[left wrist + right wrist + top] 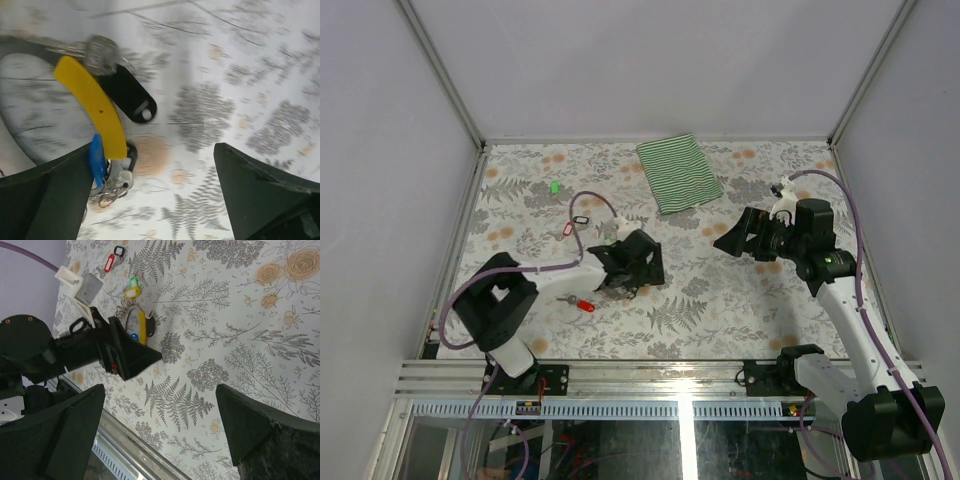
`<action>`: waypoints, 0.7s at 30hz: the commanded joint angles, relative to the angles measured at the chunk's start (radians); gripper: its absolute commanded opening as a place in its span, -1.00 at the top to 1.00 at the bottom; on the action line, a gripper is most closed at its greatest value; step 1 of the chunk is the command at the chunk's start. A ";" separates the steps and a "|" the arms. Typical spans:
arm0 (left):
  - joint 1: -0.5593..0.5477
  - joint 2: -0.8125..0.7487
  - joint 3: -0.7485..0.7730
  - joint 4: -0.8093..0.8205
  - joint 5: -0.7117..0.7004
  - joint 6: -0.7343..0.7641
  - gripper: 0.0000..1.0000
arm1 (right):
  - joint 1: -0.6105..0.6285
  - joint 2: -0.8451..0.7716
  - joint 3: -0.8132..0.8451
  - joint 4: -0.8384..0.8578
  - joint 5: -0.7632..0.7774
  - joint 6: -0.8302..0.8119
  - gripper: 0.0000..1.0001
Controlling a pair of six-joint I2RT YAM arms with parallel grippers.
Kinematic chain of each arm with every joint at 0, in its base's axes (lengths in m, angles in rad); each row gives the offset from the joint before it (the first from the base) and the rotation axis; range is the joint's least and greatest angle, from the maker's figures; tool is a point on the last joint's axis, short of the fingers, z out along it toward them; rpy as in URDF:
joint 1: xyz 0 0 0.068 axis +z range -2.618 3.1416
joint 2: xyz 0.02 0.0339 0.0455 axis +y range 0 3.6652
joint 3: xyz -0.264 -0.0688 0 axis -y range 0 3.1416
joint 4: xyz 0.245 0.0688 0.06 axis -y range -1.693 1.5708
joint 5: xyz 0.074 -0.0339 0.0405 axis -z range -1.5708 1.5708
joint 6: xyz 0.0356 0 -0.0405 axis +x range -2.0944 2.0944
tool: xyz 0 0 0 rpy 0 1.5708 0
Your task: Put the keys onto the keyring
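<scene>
Apparently we are at the pick-up step: our left gripper [150,167] hovers, fingers spread, over the keyring with its yellow clasp, left of centre. The right gripper [160,395] hangs open, well to the right. Next we need a precise pinch on one key.

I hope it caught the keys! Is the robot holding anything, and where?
Nothing. The left gripper has its jaws wide open beside the yellow oblong plastic clasp of the keyring; the right gripper is open too.

The left claw [155,150] gap seems open rightward; keys [95,107] crowd its left finger [55,195].
</scene>
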 commanded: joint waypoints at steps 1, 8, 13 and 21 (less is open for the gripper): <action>-0.085 0.099 0.100 -0.003 -0.009 -0.030 -1.00 | -0.003 -0.021 -0.004 0.010 0.005 -0.003 -0.98; -0.071 0.025 0.049 -0.046 -0.081 -0.019 -1.00 | -0.003 -0.027 -0.004 0.003 0.013 -0.001 -0.98; -0.030 -0.073 -0.036 -0.072 -0.105 -0.022 -1.00 | -0.003 -0.021 -0.007 0.015 0.017 0.005 -0.98; -0.026 -0.252 -0.001 -0.062 -0.167 0.102 -1.00 | -0.003 -0.013 -0.015 0.031 0.087 0.020 -0.99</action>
